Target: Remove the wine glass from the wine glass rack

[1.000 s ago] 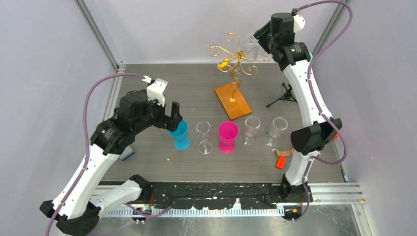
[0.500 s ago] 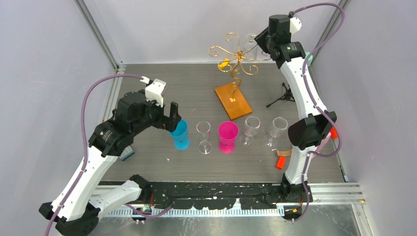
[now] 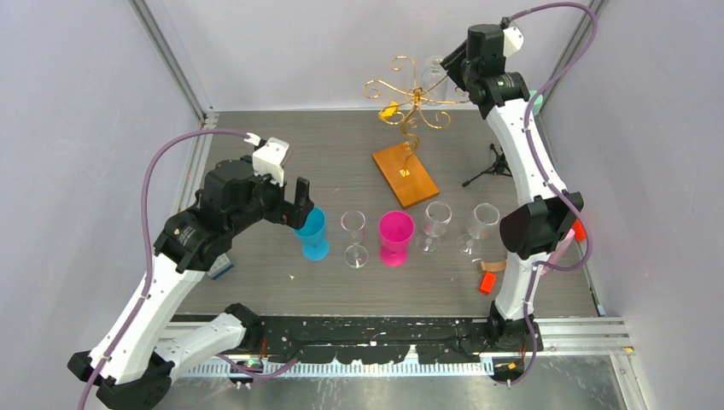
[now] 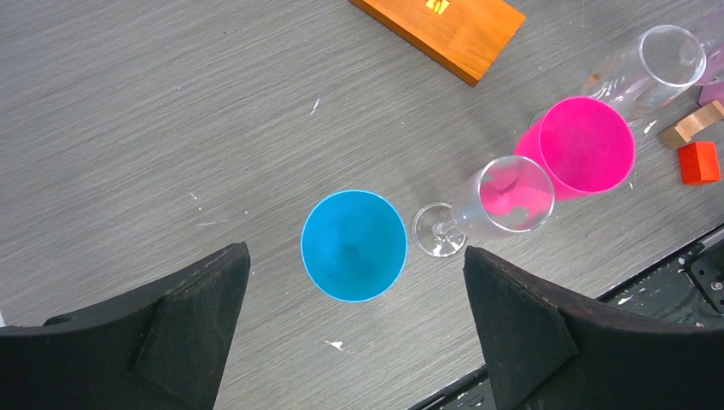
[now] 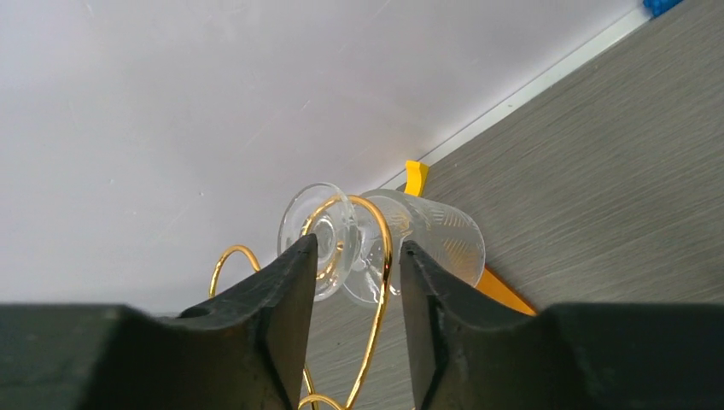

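Stemware: wine glass (image 5: 435,235) on wine glass rack (image 3: 404,175) near far table (image 3: 256,137) edge; right gripper (image 5: 354,252) straddled stem, grip unclear; left gripper (image 4: 354,256) gaped.

Glass (image 5: 435,239) foot partly behind right gripper (image 5: 356,249), rack (image 5: 389,265) wire cut off at bottom edge, base (image 4: 444,26) cropped at left wrist view's top

No legible text; yellow mark (image 4: 436,6) on rack's wooden base (image 4: 465,38) unreadable.
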You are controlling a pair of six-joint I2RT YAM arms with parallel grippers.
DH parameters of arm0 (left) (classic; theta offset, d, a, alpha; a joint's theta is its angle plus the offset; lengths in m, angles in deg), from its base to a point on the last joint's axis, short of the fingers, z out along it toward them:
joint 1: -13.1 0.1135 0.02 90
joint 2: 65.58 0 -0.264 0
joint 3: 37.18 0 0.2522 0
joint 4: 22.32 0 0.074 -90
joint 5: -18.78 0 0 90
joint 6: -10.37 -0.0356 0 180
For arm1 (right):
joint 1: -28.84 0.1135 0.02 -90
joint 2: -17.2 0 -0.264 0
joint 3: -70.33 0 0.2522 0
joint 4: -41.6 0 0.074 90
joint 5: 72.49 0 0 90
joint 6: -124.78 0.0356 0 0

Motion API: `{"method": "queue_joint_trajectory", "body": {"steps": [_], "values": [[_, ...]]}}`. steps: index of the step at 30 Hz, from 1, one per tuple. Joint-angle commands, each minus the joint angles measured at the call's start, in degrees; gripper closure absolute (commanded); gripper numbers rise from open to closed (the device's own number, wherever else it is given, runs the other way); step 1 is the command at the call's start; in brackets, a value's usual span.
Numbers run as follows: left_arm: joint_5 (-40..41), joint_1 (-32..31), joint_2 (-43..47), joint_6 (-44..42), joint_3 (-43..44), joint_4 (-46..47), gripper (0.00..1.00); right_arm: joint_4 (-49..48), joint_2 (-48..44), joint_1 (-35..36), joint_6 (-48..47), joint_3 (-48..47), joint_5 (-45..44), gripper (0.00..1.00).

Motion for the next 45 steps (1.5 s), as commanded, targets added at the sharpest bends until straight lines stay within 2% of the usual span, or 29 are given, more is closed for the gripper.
{"method": "queue_joint_trajectory", "body": {"steps": [1, 6, 9, 11, 25, 33, 41, 45], "values": [[0.8, -0.2, 0.8, -0.6, 0.2, 2.8, 0.00, -5.7, -1.8, 0.3, -2.5, 0.6, -2.4, 0.50], [0.8, -0.1, 0.9, -0.5, 0.2, 2.7, 0.00, -9.8, -4.5, 0.3, -3.5, 4.0, -3.0, 0.50], [0.9, -0.1, 1.1, -0.5, 0.2, 2.7, 0.00, -13.3, -6.1, 0.3, -4.1, 6.9, -2.0, 0.64], [1.3, -0.1, 1.2, -0.4, 0.1, 2.7, 0.00, -13.7, -6.3, 0.3, -4.0, 7.1, -1.8, 0.68], [2.5, -0.1, 2.2, -0.2, 0.0, 2.3, 0.00, -7.3, -0.6, 0.3, 2.7, 1.6, 0.3, 0.68], [3.5, -0.2, 2.7, -0.6, -0.1, 2.3, 0.00, -5.2, 2.1, 0.3, 5.2, -2.1, 0.0, 0.64], [4.0, -0.2, 2.9, -0.7, -0.3, 2.2, 0.00, -6.8, 3.3, 0.3, 7.6, -2.2, 1.9, 0.63], [4.2, -0.1, 3.1, -0.7, -0.4, 2.2, 0.00, -10.2, 2.3, 0.2, 9.7, 1.0, 2.7, 0.68]]}}
